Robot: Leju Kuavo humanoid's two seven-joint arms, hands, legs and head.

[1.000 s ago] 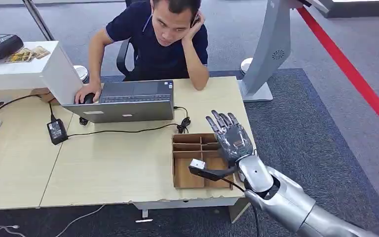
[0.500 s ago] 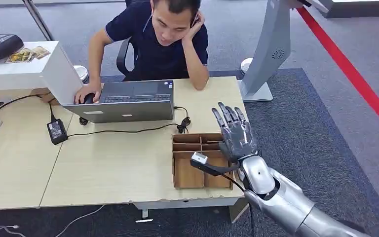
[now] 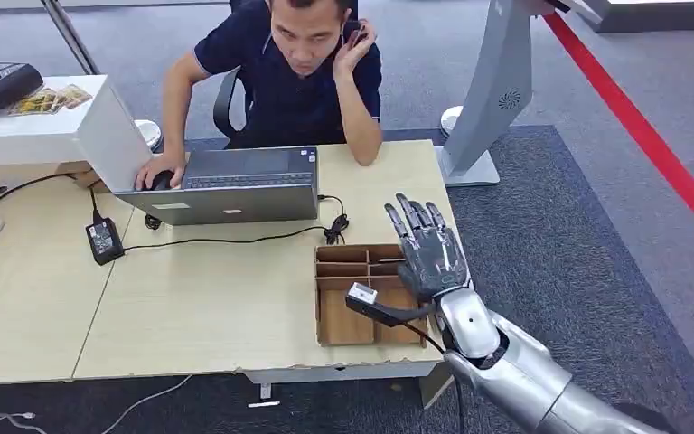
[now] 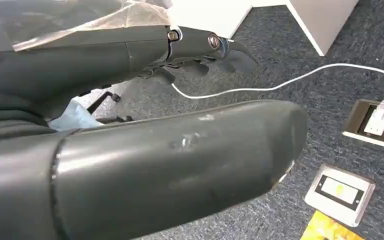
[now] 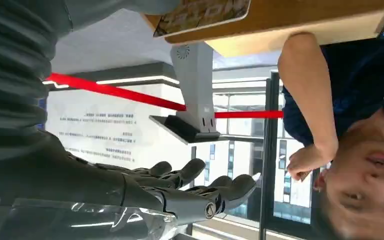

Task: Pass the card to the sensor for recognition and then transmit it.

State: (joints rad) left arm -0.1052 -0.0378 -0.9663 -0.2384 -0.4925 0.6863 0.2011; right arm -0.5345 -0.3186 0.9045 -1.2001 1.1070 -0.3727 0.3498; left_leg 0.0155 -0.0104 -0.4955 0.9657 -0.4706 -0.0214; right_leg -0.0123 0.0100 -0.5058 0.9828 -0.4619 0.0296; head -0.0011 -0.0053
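My right hand (image 3: pixel 427 251) hovers above the right end of a brown cardboard divider tray (image 3: pixel 336 321) near the table's front right corner. Its fingers are stretched out and apart, and it holds nothing. In the right wrist view the same hand (image 5: pixel 180 192) shows straight dark fingers with nothing in them, and a printed card-like piece (image 5: pixel 202 11) lies on the cardboard edge. Several yellowish cards (image 3: pixel 50 98) lie beside a black device (image 3: pixel 0 83) on a white stand at the far left. My left hand (image 4: pixel 145 47) hangs over the carpet, holding nothing.
A person (image 3: pixel 289 81) sits behind the table at a grey laptop (image 3: pixel 235 185), one hand on a mouse. A cable and power adapter (image 3: pixel 104 240) cross the tabletop. A grey kiosk post (image 3: pixel 497 90) stands at the right rear. Floor sockets (image 4: pixel 340 192) sit in the carpet.
My right hand drifted slightly right and up over the tray, then back a little, staying spread. The person lifted their head.
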